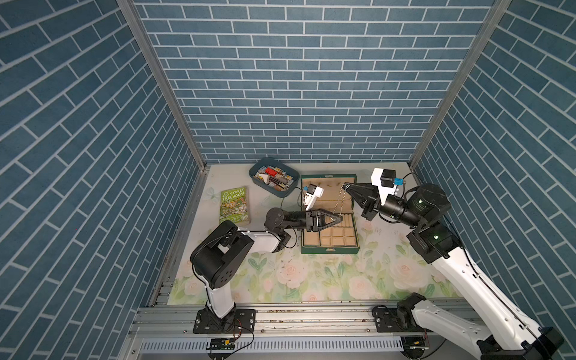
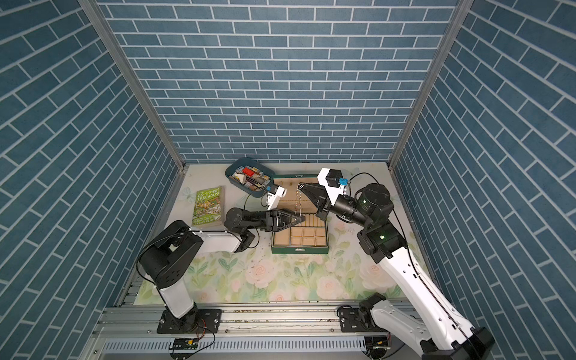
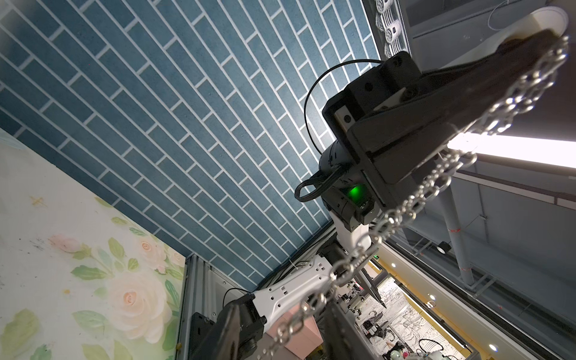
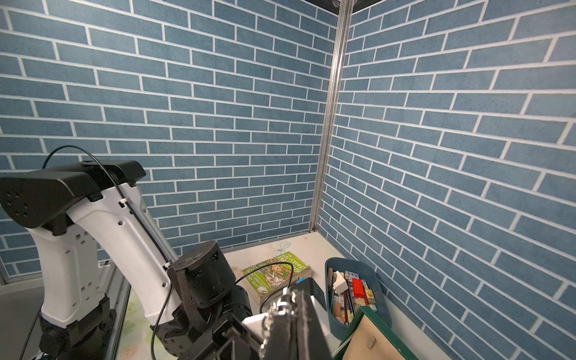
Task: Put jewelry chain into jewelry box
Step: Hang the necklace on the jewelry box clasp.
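Blue brick-patterned walls (image 1: 296, 78) enclose a floral tabletop (image 1: 311, 280) where the dark green hinged jewelry box (image 1: 330, 250) with beige lining lies open. Above the box, the right gripper (image 1: 346, 186) is clamped on the top of the thin pale metal jewelry chain (image 1: 341, 201), which hangs down over the box's ring rolls (image 2: 314, 219) between the parted jaws of the left gripper (image 1: 341, 219).

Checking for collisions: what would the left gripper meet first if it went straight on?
Probably the jewelry chain, hanging from the right gripper at the tips of the left gripper; depth is unclear.
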{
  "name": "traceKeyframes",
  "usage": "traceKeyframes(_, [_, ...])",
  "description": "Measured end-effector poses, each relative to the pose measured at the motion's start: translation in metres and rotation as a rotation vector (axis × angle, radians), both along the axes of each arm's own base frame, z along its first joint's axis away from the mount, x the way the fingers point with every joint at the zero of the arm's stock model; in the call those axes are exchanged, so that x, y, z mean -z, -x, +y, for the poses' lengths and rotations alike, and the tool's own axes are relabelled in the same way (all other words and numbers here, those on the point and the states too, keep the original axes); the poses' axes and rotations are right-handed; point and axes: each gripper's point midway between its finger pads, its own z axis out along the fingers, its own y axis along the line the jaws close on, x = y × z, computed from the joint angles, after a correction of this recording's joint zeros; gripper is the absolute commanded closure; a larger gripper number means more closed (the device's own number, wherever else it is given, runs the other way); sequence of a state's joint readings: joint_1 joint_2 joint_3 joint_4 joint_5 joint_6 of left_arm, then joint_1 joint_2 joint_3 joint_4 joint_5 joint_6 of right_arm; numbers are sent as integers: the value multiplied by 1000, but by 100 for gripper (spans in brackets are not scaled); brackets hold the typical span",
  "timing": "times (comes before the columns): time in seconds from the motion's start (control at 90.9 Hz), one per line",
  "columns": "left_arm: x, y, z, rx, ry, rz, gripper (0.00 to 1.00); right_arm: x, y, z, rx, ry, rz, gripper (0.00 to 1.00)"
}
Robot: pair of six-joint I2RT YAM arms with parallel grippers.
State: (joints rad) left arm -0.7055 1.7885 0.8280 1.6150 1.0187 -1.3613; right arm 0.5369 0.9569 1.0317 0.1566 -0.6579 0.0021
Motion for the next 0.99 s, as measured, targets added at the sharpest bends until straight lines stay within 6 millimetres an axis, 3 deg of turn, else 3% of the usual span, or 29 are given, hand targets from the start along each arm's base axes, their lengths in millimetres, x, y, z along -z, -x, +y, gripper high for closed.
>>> traceKeyframes(0.275, [0, 0, 0, -2, 1, -4, 65, -1, -2, -1, 15, -1, -6, 100])
traceKeyframes(0.572, [0, 1, 2, -6, -1, -4, 61, -7, -2, -8, 54, -14, -26, 100])
traceKeyframes(0.99, [5, 0, 4, -12, -8, 2, 67, -1, -6, -9, 75, -9, -13, 100])
